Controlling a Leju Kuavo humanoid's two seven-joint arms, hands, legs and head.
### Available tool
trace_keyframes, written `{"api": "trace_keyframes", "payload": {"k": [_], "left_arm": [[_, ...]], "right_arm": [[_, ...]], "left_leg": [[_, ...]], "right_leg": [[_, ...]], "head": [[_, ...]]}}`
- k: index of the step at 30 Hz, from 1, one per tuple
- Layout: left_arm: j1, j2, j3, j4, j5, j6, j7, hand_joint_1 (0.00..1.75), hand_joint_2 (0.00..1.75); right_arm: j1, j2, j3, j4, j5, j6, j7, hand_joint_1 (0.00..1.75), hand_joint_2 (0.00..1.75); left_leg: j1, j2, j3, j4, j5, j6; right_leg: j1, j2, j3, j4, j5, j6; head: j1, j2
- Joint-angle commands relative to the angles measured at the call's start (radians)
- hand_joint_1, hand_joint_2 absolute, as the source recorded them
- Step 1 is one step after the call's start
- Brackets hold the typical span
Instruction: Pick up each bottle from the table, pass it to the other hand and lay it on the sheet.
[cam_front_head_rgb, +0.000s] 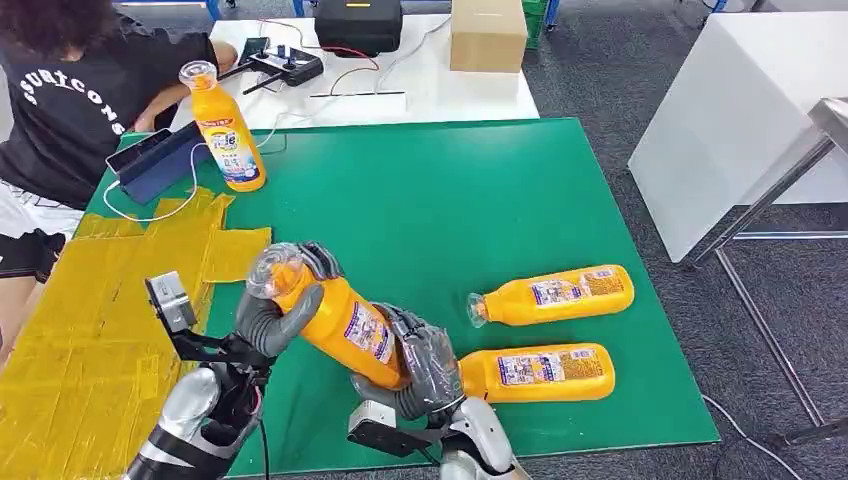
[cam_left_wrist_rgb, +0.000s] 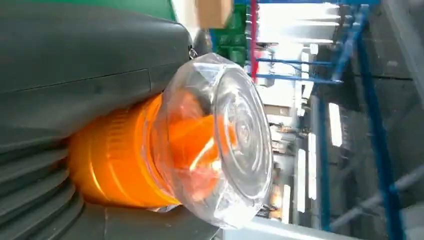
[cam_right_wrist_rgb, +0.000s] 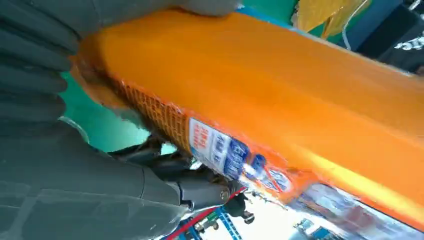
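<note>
While both hands grip it, the bottle (cam_front_head_rgb: 335, 318) hangs tilted in the air above the green surface (cam_front_head_rgb: 450, 210), cap end up and toward the yellow sheet (cam_front_head_rgb: 110, 300). The left hand (cam_front_head_rgb: 280, 305) wraps its neck just under the clear cap (cam_left_wrist_rgb: 220, 140); the right hand (cam_front_head_rgb: 420, 365) clasps its base. The risk lies in the release: if the right hand lets go before the left grip is firm, the heavy body could swing down and slip, or drop onto the two bottles (cam_front_head_rgb: 550, 295) lying just beside the right hand. A fourth bottle (cam_front_head_rgb: 228, 130) stands upright at the far edge, near a person (cam_front_head_rgb: 60, 90). All the bottles are capped; their contents cannot be seen through the orange walls.
</note>
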Motion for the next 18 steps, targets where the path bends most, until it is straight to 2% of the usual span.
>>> {"api": "trace_keyframes", "payload": {"k": [1, 12, 14, 15, 18], "left_arm": [[-0.026, -0.004, 0.026, 0.037, -0.019, 0.018, 0.001, 1.75, 1.75], [-0.029, -0.004, 0.031, 0.043, -0.04, 0.037, 0.0, 1.75, 1.75], [-0.031, -0.005, 0.031, 0.045, -0.061, 0.056, -0.003, 1.75, 1.75], [-0.034, -0.008, 0.032, 0.045, -0.089, 0.081, -0.008, 1.75, 1.75], [-0.035, -0.008, 0.033, 0.045, -0.099, 0.091, -0.009, 1.75, 1.75]], "right_arm": [[-0.005, -0.027, 0.024, -0.022, -0.003, -0.007, -0.011, 0.0, 1.75], [0.0, -0.025, 0.021, -0.025, -0.013, -0.012, -0.018, 0.0, 1.75], [0.001, -0.025, 0.02, -0.026, -0.014, -0.015, -0.018, 0.0, 1.75], [0.004, -0.025, 0.018, -0.028, -0.014, -0.018, -0.018, 0.0, 1.75], [0.004, -0.025, 0.018, -0.029, -0.014, -0.019, -0.018, 0.0, 1.75]], "left_leg": [[0.001, 0.0, 0.002, 0.0, -0.001, -0.001], [0.001, 0.0, 0.002, 0.0, -0.001, -0.001], [0.002, -0.001, 0.006, 0.0, -0.003, -0.002], [0.0, -0.001, 0.002, -0.001, -0.001, -0.001], [0.001, -0.001, 0.002, 0.0, -0.001, -0.001]], "right_leg": [[0.001, -0.001, 0.002, -0.001, -0.001, 0.0], [0.001, -0.001, 0.003, -0.001, -0.001, 0.0], [0.002, -0.002, 0.007, -0.001, -0.003, -0.001], [0.001, -0.001, 0.002, -0.001, -0.001, 0.0], [0.001, -0.002, 0.002, -0.001, -0.001, 0.0]], "head": [[0.0, 0.0], [0.0, 0.0], [0.0, 0.0], [0.0, 0.0], [0.0, 0.0]]}}
